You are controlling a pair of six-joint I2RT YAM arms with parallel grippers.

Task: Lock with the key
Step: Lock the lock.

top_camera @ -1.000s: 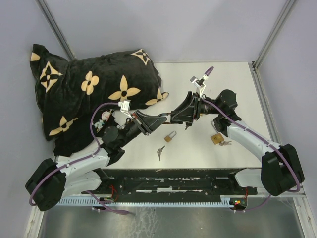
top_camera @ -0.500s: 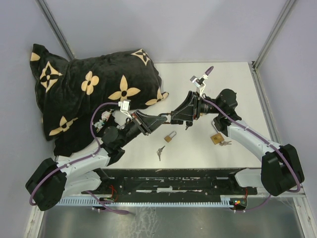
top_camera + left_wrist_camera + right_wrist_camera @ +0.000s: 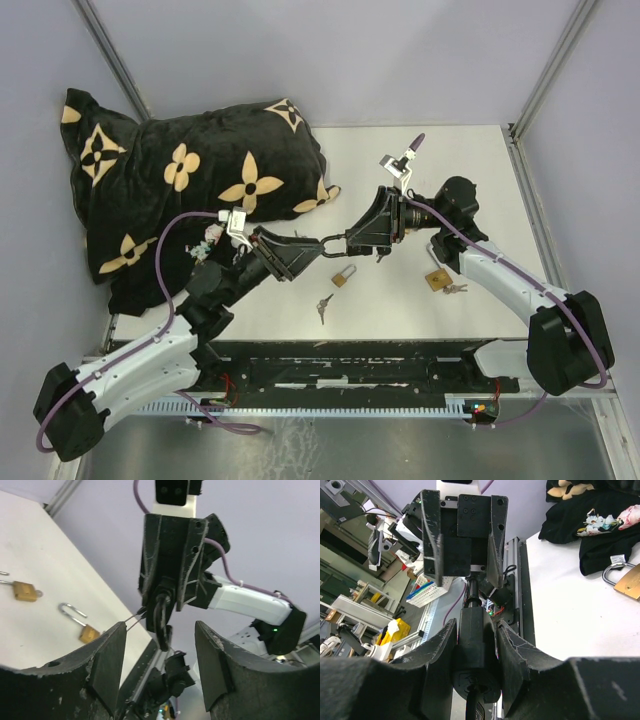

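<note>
My right gripper (image 3: 356,238) (image 3: 476,625) is shut on a black lock (image 3: 475,652) (image 3: 161,611) and holds it above the table, pointing left. The lock's dark U-shaped shackle sticks out towards my left gripper. That left gripper (image 3: 316,246) (image 3: 160,630) faces the lock from a short distance. It is open, with nothing between its fingers (image 3: 107,655), and it also shows in the right wrist view (image 3: 462,535).
A brass padlock with an open shackle (image 3: 343,277) (image 3: 82,628) lies on the white table (image 3: 400,300) below the grippers. A second brass padlock (image 3: 436,280) (image 3: 24,590) lies to the right with keys (image 3: 456,289). A loose key (image 3: 323,306) lies nearer. A black flowered blanket (image 3: 180,180) fills the back left.
My left gripper was shut close against the lock's end; it has opened and drawn back to the left, its arm swinging lower left. The right gripper has closed slightly and stayed in place.
</note>
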